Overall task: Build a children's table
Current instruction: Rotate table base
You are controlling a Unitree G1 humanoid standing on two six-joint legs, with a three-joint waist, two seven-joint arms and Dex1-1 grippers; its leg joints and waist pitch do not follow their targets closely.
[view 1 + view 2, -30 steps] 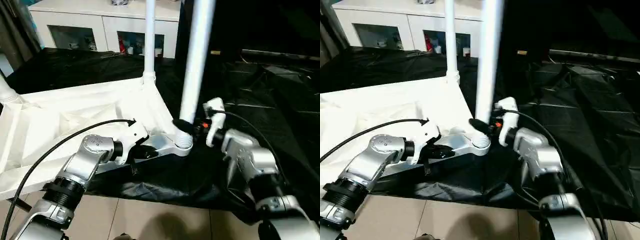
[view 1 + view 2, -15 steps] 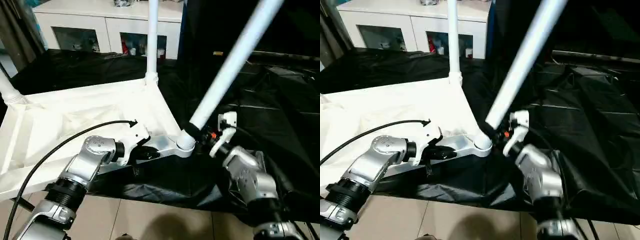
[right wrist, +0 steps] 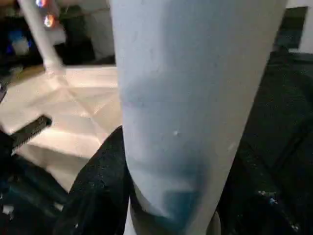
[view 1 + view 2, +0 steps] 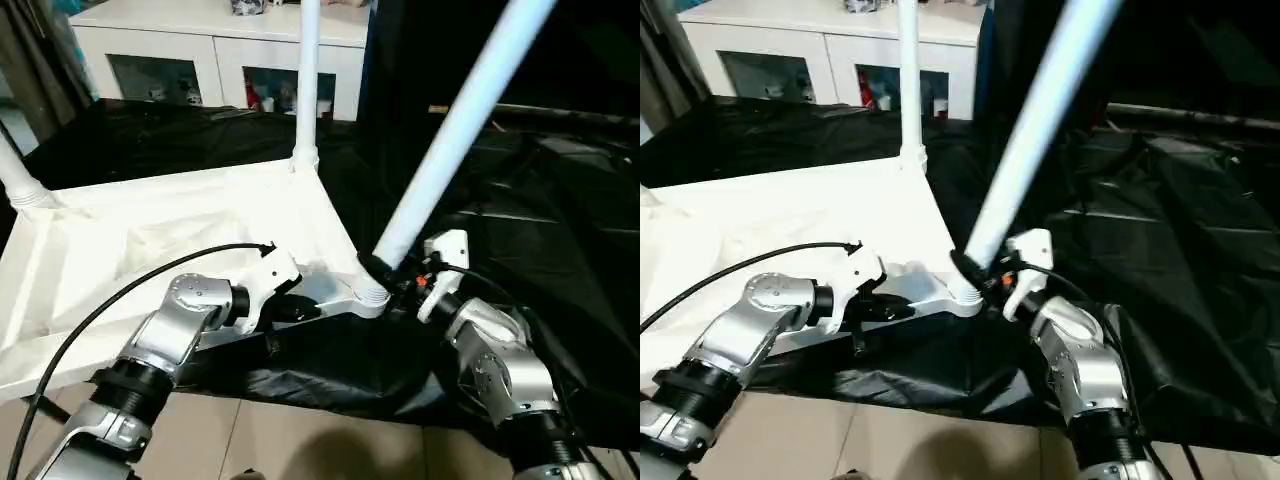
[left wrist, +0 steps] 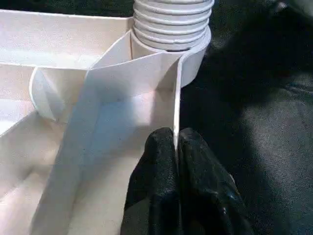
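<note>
The white tabletop point(image 4: 150, 240) lies underside up on black cloth. One white leg point(image 4: 306, 80) stands upright in the far corner socket, and another leg point(image 4: 15, 170) rises at the far left. A third leg point(image 4: 450, 130) leans to the right, its threaded foot at the near right corner socket point(image 4: 368, 296). My right gripper point(image 4: 388, 274) is shut on this leg just above the socket, with black fingers point(image 3: 98, 181) on both sides of the tube. My left gripper point(image 5: 176, 139) is shut on the tabletop's thin rim wall point(image 5: 177, 98) just left of that socket.
A white cabinet with glass doors point(image 4: 200, 60) stands at the back. Crumpled black cloth point(image 4: 560, 220) covers the ground to the right. Tiled floor point(image 4: 300, 440) shows at the near edge. A black cable point(image 4: 120, 290) arcs over my left forearm.
The leg in my right gripper has tipped from upright to leaning right, with its foot still at the corner socket. My right wrist has turned a little. The left gripper has kept its hold.
</note>
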